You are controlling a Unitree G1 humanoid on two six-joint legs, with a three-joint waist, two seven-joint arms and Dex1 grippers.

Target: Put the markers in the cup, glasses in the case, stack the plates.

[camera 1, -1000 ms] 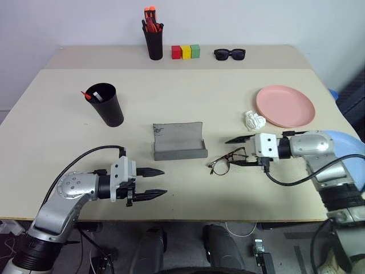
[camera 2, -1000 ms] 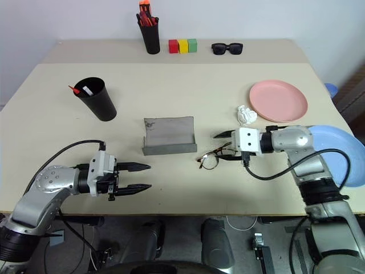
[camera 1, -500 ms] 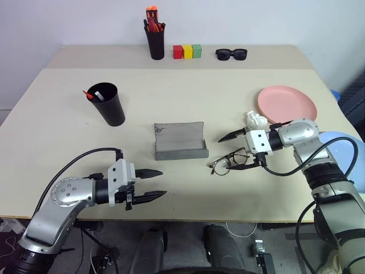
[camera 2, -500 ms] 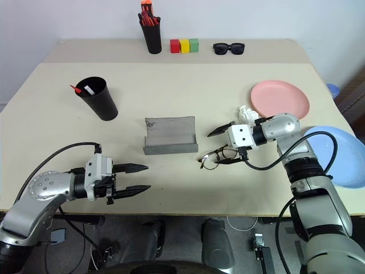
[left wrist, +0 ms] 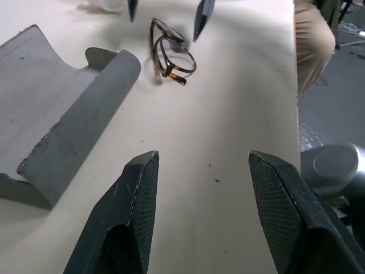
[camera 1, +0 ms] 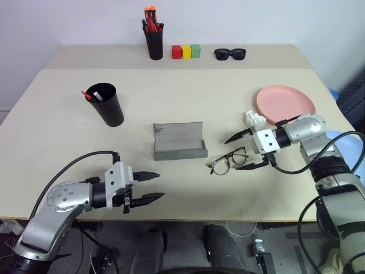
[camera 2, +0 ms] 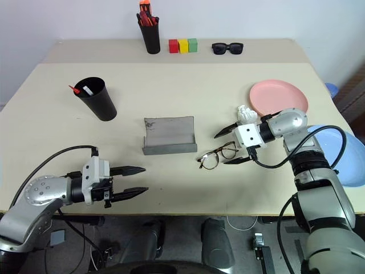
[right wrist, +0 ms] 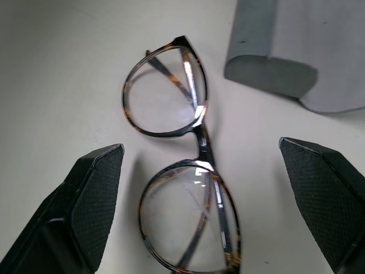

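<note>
At lower left the left end effector (camera 1: 149, 186) hovers half-open and empty, while right of centre the glasses (camera 1: 228, 160) lie on the desk (camera 1: 188, 103) before the wide-open, empty right end effector (camera 1: 244, 152), apparently lined up for a grasp.

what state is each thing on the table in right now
case: open, empty
glasses: folded, lying on the table beside the case
cup: upright, two markers inside
pink plate: flat, nothing stacked on it
right gripper: open, by the glasses
left gripper: open, empty
</note>
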